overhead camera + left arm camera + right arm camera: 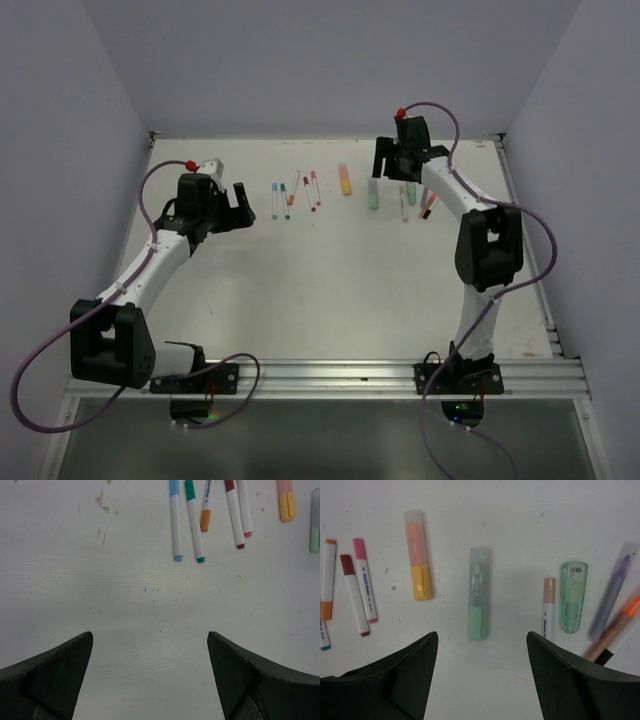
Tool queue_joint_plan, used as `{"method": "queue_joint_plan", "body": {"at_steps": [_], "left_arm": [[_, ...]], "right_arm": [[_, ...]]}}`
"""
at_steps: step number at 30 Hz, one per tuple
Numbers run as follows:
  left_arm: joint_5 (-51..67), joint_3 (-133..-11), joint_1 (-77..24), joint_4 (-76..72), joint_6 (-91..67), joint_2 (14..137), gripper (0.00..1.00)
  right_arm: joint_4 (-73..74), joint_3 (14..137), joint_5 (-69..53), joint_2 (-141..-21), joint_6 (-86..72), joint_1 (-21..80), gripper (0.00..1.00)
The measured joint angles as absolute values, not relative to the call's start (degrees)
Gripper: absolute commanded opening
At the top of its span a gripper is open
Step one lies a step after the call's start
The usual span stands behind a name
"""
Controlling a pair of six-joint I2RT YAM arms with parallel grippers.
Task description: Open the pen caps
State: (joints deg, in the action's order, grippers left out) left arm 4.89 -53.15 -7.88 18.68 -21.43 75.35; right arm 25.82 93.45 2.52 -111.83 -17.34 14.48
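Observation:
The pens lie in a row across the far half of the white table (pixel 330 280), caps on. My right gripper (pixel 482 633) is open and hovers just short of the pale green highlighter (pixel 478 592), which lies in line with the gap. Left of it is the orange highlighter (pixel 418 555). Further left are slim pens with a pink cap (pixel 359 547) and a dark red cap (pixel 346 564). To the right is a beige-capped pen (pixel 549 591). My left gripper (pixel 150 633) is open over bare table, short of the blue pen (pixel 175 520) and the green pen (pixel 194 525).
A mint green translucent case (pixel 574 597) lies right of the beige-capped pen, with a purple pen (pixel 612 595) and an orange pen (pixel 622 615) beyond it. Grey walls close in the table on three sides. The right gripper (pixel 392 165) is right of the middle, the left gripper (pixel 240 205) left of it.

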Motion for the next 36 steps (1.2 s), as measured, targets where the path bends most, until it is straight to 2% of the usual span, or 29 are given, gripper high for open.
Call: {"method": "queue_joint_plan", "body": {"at_steps": [9,20,23,24,27,28,32,36], "left_arm": [[7.7,-52.8,-7.9,17.2,-21.4,76.7,1.0],[9.5,-52.8,-7.9,17.2,-21.2,77.3,1.0],[10.2,-52.8,-7.9,17.2,-21.2,77.3,1.0],[10.5,-52.8,-7.9,17.2,-21.2,77.3,1.0],[11.7,-52.5,-7.9,16.8,-21.2,77.3,1.0],[12.3,-52.2,-7.9,16.3,-21.2,77.2,1.0],[13.7,-50.9,-9.1,13.9,-21.3,76.3,1.0],[14.5,-50.2,-15.4,10.3,-22.0,75.1,1.0]], "right_arm": [[31.5,115.7,7.6,-132.2,-16.6,15.6,0.64],[36.8,122.7,10.8,-141.5,-16.7,17.8,0.48],[37.0,122.5,11.3,-141.5,-16.9,18.4,0.34],[36.8,122.2,11.4,-141.4,-17.1,18.5,0.24],[35.0,119.1,11.4,-139.7,-17.8,18.6,0.09],[34.2,117.3,11.1,-138.6,-18.1,18.7,0.0],[32.4,107.3,10.8,-132.2,-20.6,19.0,0.0],[28.8,94.8,10.9,-121.7,-25.6,21.3,0.0]]}}
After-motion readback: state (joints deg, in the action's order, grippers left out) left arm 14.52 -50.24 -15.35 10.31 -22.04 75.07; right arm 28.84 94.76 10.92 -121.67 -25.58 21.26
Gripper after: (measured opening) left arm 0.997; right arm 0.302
